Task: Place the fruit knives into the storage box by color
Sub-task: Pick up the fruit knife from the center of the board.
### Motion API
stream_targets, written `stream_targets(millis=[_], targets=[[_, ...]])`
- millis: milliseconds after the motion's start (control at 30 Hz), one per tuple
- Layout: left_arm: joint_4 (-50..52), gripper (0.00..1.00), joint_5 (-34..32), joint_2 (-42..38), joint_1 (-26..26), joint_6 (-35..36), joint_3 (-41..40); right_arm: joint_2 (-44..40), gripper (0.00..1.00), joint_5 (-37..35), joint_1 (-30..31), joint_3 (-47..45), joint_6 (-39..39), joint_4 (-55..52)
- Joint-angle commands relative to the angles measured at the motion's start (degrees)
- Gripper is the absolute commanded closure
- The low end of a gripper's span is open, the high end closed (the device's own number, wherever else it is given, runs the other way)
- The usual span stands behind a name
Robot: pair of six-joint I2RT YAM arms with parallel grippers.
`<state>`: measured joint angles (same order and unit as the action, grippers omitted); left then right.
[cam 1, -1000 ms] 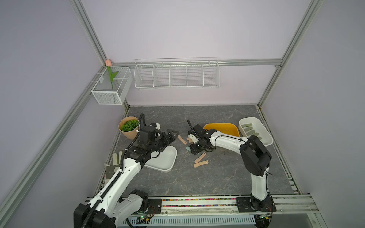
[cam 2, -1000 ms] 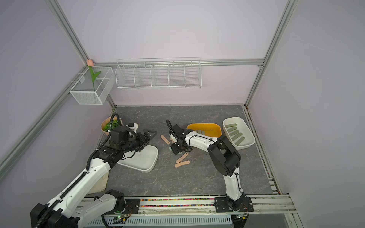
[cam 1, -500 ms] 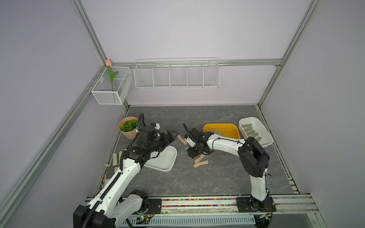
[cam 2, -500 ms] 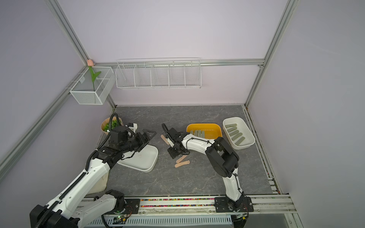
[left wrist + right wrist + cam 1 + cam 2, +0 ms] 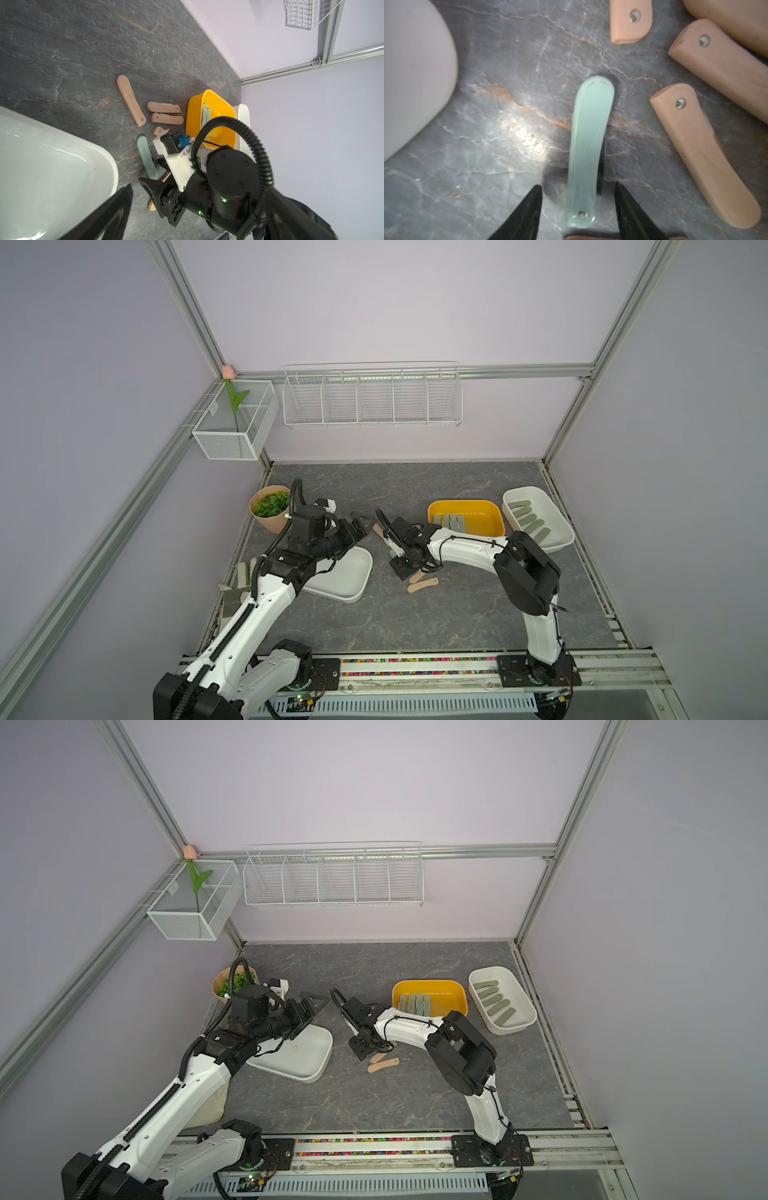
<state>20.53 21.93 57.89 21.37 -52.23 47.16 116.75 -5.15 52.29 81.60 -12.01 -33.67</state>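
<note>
A mint-teal fruit knife (image 5: 588, 145) lies flat on the grey table. My right gripper (image 5: 577, 185) is open and low over its riveted end, one finger on each side with a gap at both. Peach-pink knives (image 5: 704, 153) lie beside it, and two (image 5: 423, 585) show in front of my right gripper (image 5: 401, 562). The yellow storage box (image 5: 465, 506) holds mint knives (image 5: 451, 522). The white box (image 5: 557, 526) at the right holds olive knives (image 5: 528, 518). My left gripper (image 5: 311, 1011) hangs open above the far end of a white box (image 5: 353, 576), holding nothing.
A pot of green plants (image 5: 270, 510) stands at the back left. A pale glove (image 5: 243, 572) lies by the left edge. A wire rack (image 5: 372, 400) and a mesh basket (image 5: 232, 427) with a flower hang on the walls, above the table.
My right gripper has come toward the table's front and down over the mint knife, its jaws a little narrower. The left arm has hardly moved.
</note>
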Motion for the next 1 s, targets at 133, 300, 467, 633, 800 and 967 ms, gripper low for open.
stream_targets(millis=[133, 300, 467, 633, 800, 967], targets=[[0.50, 0.01, -0.17, -0.76, -0.27, 0.26, 1.45, 4.28, 0.45, -3.92, 0.58, 1.98, -0.51, -2.99], [0.38, 0.01, -0.07, -0.50, -0.29, 0.11, 1.45, 6.19, 0.52, -5.38, 0.63, 3.80, -0.72, -3.85], [0.23, 0.01, -0.13, -0.10, -0.28, 0.22, 1.47, 8.08, 0.59, -6.27, 0.71, 5.59, -1.42, -4.56], [-0.10, 0.01, -0.27, 0.01, -0.29, 0.02, 1.58, 8.34, 0.67, -5.06, 0.73, 6.75, -1.76, -4.75], [-0.28, 0.01, -0.74, 0.03, -0.30, -0.50, 1.80, 6.42, 0.70, -3.17, 0.73, 6.82, -2.35, -4.66], [-0.41, 0.01, -1.08, 0.36, -0.32, -0.83, 2.74, 3.52, 0.70, -2.22, 0.68, 6.21, -3.32, -4.17]])
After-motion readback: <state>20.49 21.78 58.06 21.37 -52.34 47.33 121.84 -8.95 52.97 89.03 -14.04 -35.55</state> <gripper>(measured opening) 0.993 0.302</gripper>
